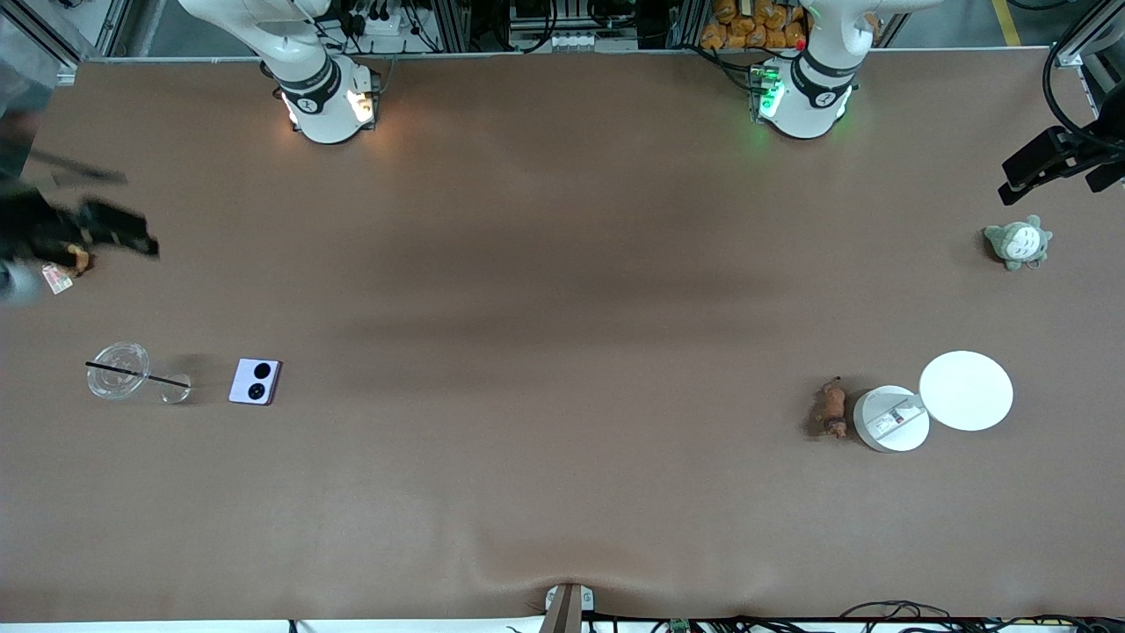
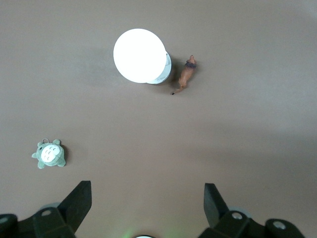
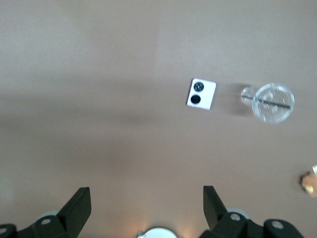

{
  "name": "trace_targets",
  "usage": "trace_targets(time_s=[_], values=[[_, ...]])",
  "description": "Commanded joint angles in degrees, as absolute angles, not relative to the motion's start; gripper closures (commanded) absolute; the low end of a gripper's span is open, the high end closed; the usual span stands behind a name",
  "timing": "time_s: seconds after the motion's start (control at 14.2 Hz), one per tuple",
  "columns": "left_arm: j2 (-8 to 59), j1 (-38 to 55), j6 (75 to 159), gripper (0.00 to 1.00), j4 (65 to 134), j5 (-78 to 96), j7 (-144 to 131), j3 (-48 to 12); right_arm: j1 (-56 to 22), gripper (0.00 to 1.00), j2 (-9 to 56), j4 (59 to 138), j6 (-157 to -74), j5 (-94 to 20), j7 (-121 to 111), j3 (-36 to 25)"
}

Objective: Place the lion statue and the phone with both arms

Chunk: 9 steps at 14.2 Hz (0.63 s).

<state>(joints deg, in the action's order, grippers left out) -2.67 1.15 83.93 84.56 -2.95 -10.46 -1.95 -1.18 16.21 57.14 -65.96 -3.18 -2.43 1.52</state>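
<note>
The tabletop fills the front view, bare brown through its middle, with things only toward the two edges of the frame. The left gripper hangs at the frame's right edge, over the tabletop near the grey-green plush; its wrist view shows the fingers spread wide with nothing between them. The right gripper sits at the left edge of the front view, blurred there, over the brown plush; its wrist view likewise shows it open and empty.

At the lower right of the front view stands a white disc overlapping a smaller white round case; the lion lies just beside that case, on the side toward the frame's centre. At the lower left a clear cup lies with a black straw across it; the phone lies flat just beside them, camera circles up, well apart from the lion.

The phone is probably stiff, smooth and slippery, and lying flat it offers only thin edges; I would take it across two opposite sides, low against the tabletop. The lion looks light and rigid, though its material is hard to judge at this size; the body's middle seems the place to pinch, across its width, sparing the thin tail.
</note>
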Motion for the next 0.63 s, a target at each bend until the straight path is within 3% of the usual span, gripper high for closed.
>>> trace_targets(time_s=[0.0, 0.28, 0.56], values=[[-3.87, 0.53, 83.76, 0.0, 85.17, -1.85, -10.02, -1.93, -1.06, 0.0, 6.37, 67.98, -67.22, -2.37, 0.35, 1.85], [-3.87, 0.53, 83.76, 0.0, 85.17, -1.85, -10.02, -1.93, -1.05, 0.0, -10.7, 91.8, -77.24, -2.37, -0.43, 1.49], [-3.78, 0.62, 83.76, 0.0, 85.25, -1.84, -10.02, -2.11, -1.14, 0.0, -8.46, 88.62, -77.34, -0.54, -3.76, 1.49]])
